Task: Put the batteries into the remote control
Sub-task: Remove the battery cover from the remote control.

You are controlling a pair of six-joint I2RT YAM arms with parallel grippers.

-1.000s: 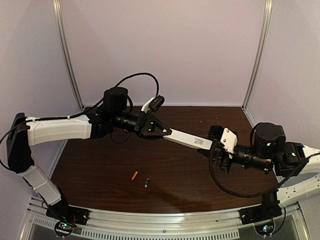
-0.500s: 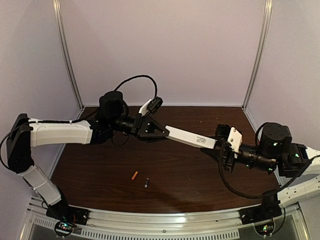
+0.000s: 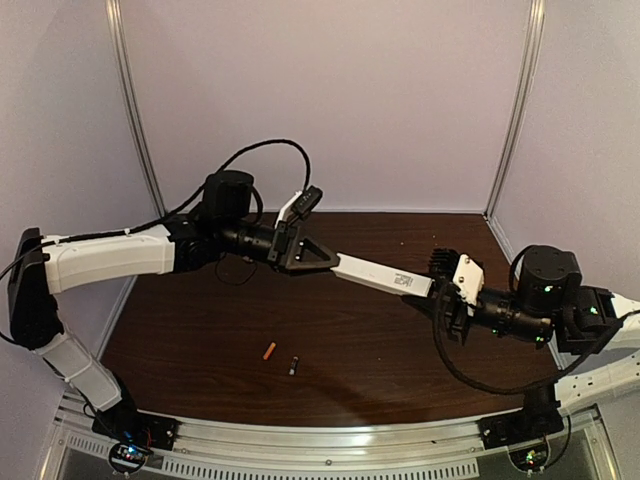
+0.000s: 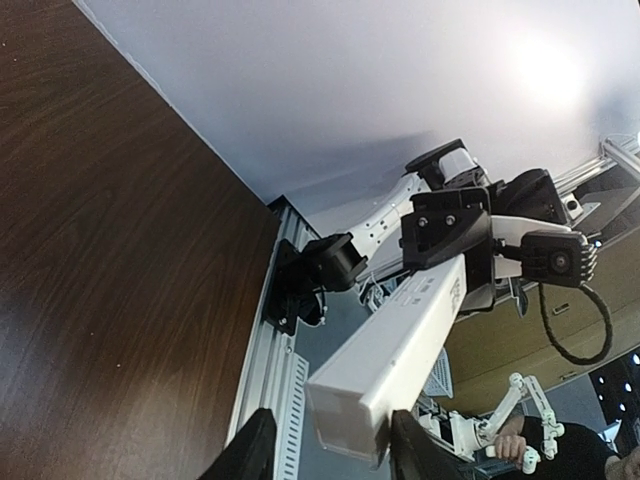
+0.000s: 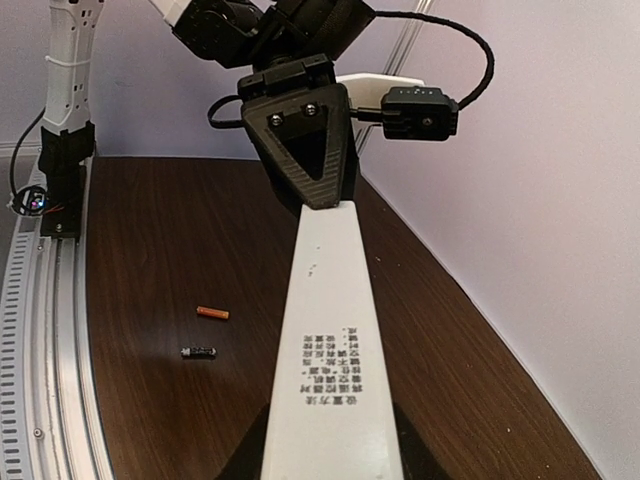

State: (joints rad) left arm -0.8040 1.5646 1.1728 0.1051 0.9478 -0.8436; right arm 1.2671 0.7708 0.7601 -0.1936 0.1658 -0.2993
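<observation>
Right now the remote control point(image 3: 375, 275) is hanging above the table point(image 3: 200, 330), bridging both arms: the right gripper point(image 3: 440, 295) is clamping one end, while the left gripper point(image 3: 333, 262) is straddling the other with a gap showing beside one finger. With only one firm hold, the bar is risking a pivot and fall onto the wood, where the orange battery point(image 3: 268, 351) and black battery point(image 3: 293, 366) are lying.

White remote control point(image 3: 372, 273) with black print — orange battery point(image 3: 268, 351), black battery point(image 3: 293, 366) — dark wood-grain table point(image 3: 200, 330).
</observation>
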